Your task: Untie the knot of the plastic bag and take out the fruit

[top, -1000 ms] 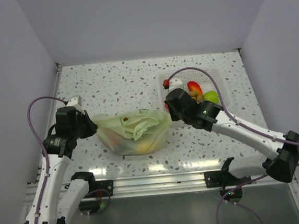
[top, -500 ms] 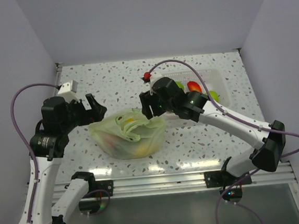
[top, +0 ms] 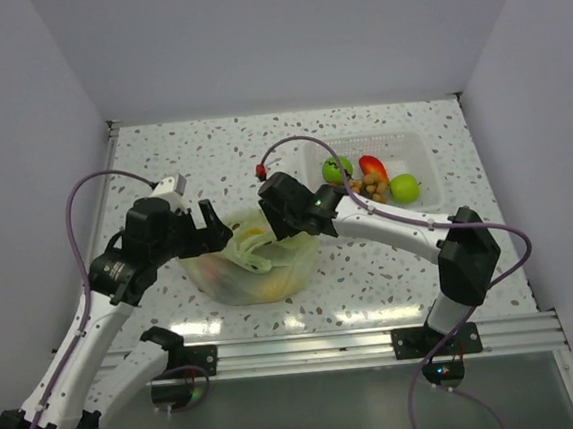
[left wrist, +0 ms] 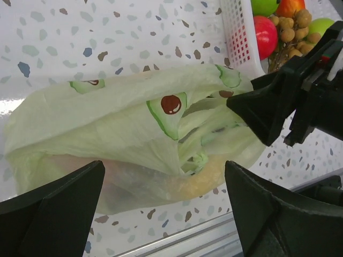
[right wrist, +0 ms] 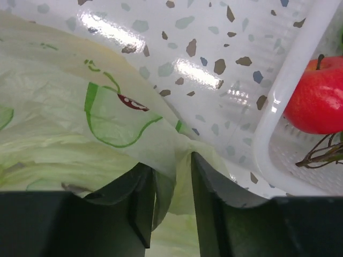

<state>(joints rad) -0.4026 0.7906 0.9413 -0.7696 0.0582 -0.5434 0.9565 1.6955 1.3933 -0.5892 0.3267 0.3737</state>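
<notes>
The knot (left wrist: 199, 159), as far as it can be made out, is the small twisted bunch of pale green plastic sunk in the folds at the bag's mouth. Whether it has come fully loose cannot be told. The bag (top: 256, 272), printed with avocados, lies slumped on the speckled desk (top: 191, 153) near its front edge. The fruit (top: 270, 289) sits inside it, showing as yellow shapes through the film.

The right gripper (right wrist: 172, 201) meets the bag's right upper edge. A raised fold of plastic stands between its fingers (right wrist: 140, 199), which are set a little apart. Whether they pinch that fold or merely flank it cannot be told. The left gripper (top: 216, 231) hovers at the bag's left side with its fingers (left wrist: 53, 209) spread wide, grasping nothing, and the bag's mouth lies in the space between them.

Beyond the right arm, a white basket (top: 416, 145) stands apart from the bag. It holds a green ball, a red piece, a brownish cluster and a lime green apple.

The step in hand looks like working the knot apart, with no fruit yet being lifted from the bag. The next move probably calls for the left gripper to come down on the loose plastic on its own side of the knot and clench there. The two arms could then draw the ends away from each other. The film is thin and slippery, so the pull should stay low and sideways, or the whole bag may lift.
</notes>
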